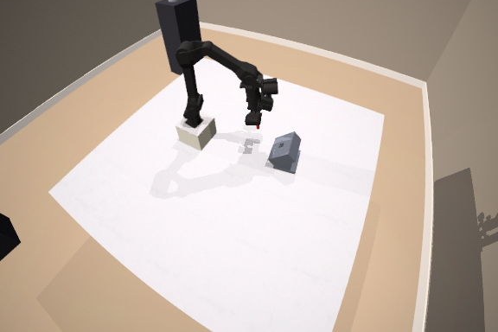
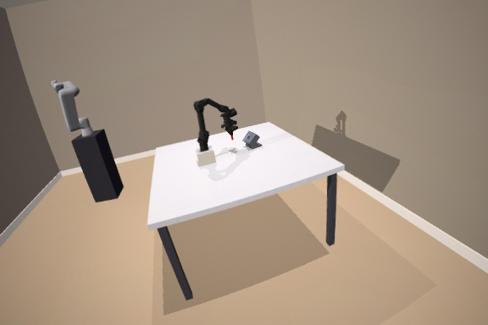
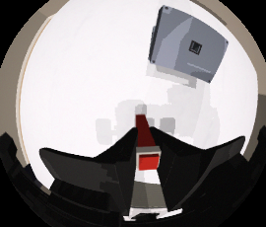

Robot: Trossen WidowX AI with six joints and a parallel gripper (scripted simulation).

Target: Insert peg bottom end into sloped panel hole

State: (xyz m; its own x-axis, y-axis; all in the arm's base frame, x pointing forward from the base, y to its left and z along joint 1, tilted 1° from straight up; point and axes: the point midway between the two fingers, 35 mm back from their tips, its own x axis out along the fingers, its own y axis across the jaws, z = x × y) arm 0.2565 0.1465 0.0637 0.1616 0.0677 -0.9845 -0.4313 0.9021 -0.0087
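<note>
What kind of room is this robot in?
Probably a bare test room for robots. A black robot arm stands on a white table, its gripper shut on a small red peg. A grey sloped panel with one hole sits nearby, between plain tan walls.

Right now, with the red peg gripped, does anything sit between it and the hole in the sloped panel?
Nothing visible does. The pincer holds the red peg above the table; only bare white surface lies between it and the grey sloped panel with its hole.
</note>
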